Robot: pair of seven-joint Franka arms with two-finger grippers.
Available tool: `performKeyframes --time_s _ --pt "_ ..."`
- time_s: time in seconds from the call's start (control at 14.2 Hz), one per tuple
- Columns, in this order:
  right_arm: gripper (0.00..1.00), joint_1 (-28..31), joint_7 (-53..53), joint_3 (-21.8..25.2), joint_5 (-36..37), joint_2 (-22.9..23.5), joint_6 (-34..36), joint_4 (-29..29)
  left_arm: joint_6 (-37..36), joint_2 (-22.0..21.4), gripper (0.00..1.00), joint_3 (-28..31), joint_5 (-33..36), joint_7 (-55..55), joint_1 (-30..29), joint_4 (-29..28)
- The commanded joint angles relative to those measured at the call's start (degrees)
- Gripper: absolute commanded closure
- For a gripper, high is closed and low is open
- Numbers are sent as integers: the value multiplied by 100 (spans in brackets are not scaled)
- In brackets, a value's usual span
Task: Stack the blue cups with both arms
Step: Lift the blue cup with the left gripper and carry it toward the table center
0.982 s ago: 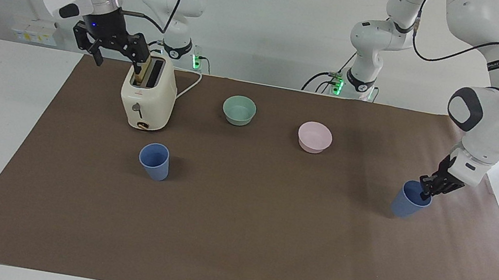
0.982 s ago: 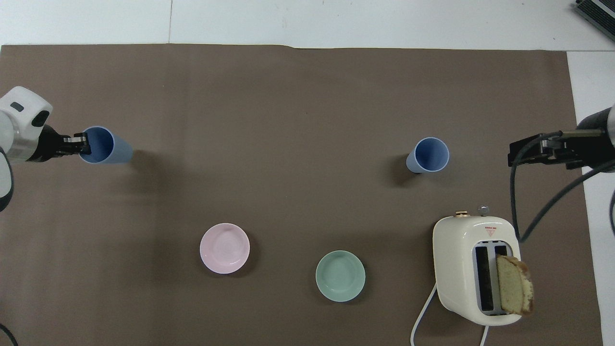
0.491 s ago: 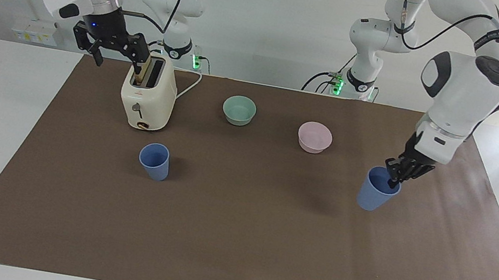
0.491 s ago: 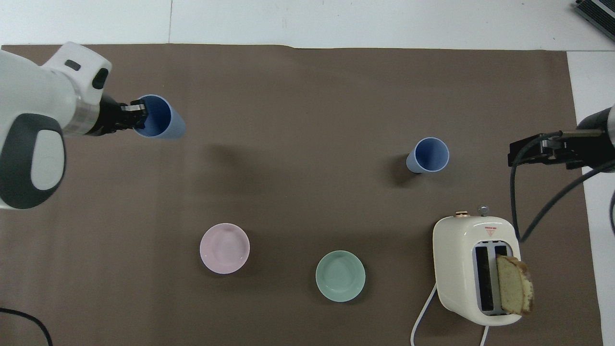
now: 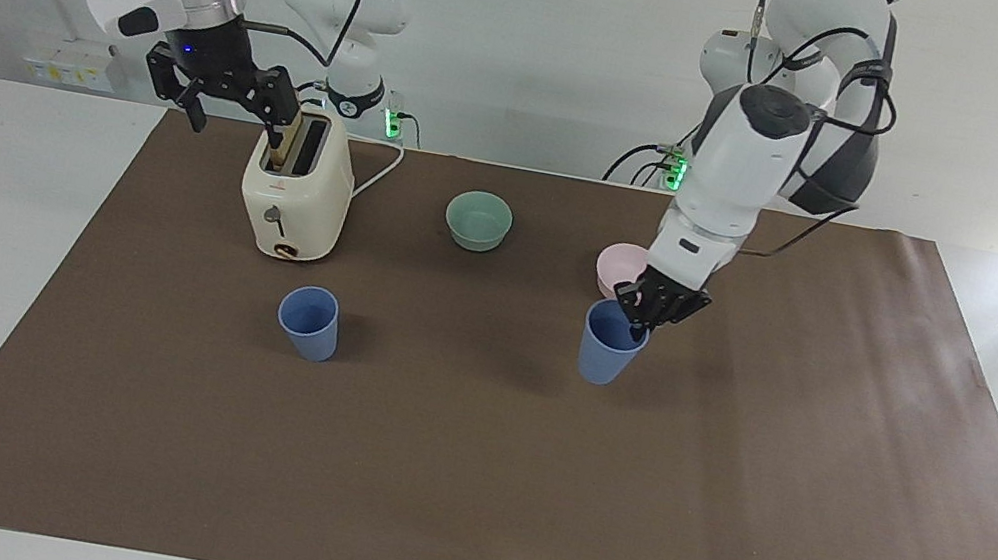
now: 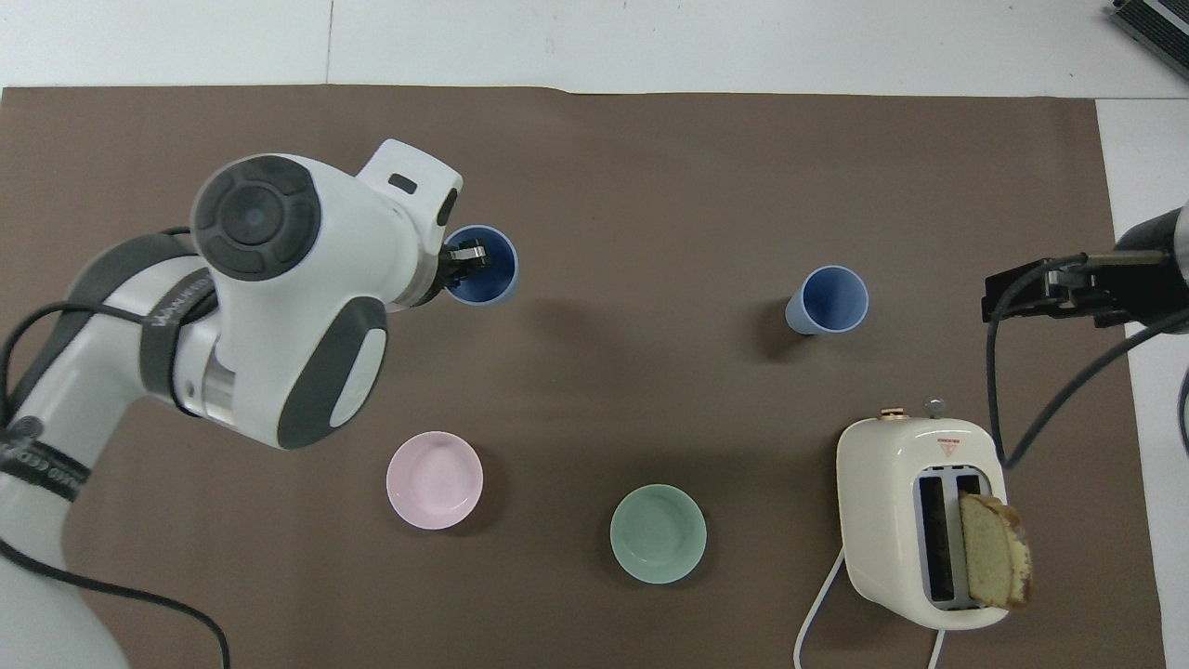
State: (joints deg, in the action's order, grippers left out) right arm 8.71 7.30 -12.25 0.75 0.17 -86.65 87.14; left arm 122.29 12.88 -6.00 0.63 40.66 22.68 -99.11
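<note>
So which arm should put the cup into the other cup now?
The left arm, most likely. Its fingers are already shut on the rim of one blue cup, lifted above the mat. The right gripper hangs open by the toaster, holding nothing. The standing blue cup waits.

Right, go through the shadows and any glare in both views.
Facing view: bright window glare at the frame edge by the left arm's end; a soft shadow on the mat beside the standing blue cup. Overhead view: even light, a dark shadow beside that cup, another near the carried cup.
</note>
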Motion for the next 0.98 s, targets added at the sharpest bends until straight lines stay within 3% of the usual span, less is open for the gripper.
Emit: performKeyframes --time_s 0.0,0.77,0.84,0.91 --pt "0 96 -79 -23 -128 -79 -80 84 251 364 100 108 174 197 341 77" --pt "0 96 -79 -23 -128 -79 -37 84 744 566 100 99 174 302 694 -460" --pt "0 96 -79 -23 -128 -88 -19 84 744 566 94 99 174 285 676 -494" --pt "0 96 -62 -23 -128 -96 -10 93 779 566 70 90 174 285 676 -503"
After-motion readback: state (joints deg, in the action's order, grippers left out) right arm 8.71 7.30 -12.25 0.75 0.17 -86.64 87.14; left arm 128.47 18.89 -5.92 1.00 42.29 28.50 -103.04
